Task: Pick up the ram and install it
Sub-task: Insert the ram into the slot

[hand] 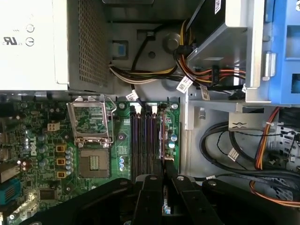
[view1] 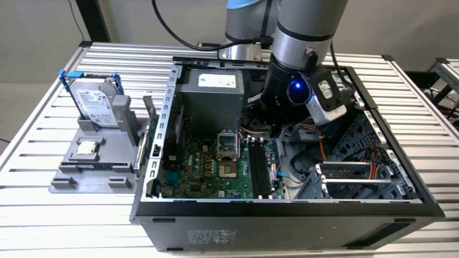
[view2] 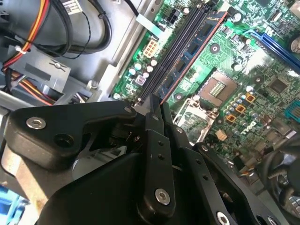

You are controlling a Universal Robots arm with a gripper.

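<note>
The ram (view2: 199,42) is a thin blue-green stick with dark chips and a reddish edge. It lies along the black memory slots (view2: 174,54) of the motherboard (view1: 201,166), on the side towards the drive bays. In the first wrist view the ram (hand: 162,136) shows edge-on beside the slots (hand: 143,140). My gripper (view2: 157,110) is shut on its middle, with the black fingers (hand: 155,187) pressed on both faces. In the exterior view the gripper (view1: 274,131) reaches down into the open case over the slots (view1: 259,169). How deep the stick sits in its slot I cannot tell.
The open processor socket (hand: 91,161) lies beside the slots. Cable bundles (hand: 206,75) and the drive cage (view1: 358,177) crowd the other side, with the power supply (view1: 212,99) behind. Outside the case, a grey stand (view1: 93,166) holds a hard drive in a blue frame (view1: 93,102) and a square chip (view1: 86,148).
</note>
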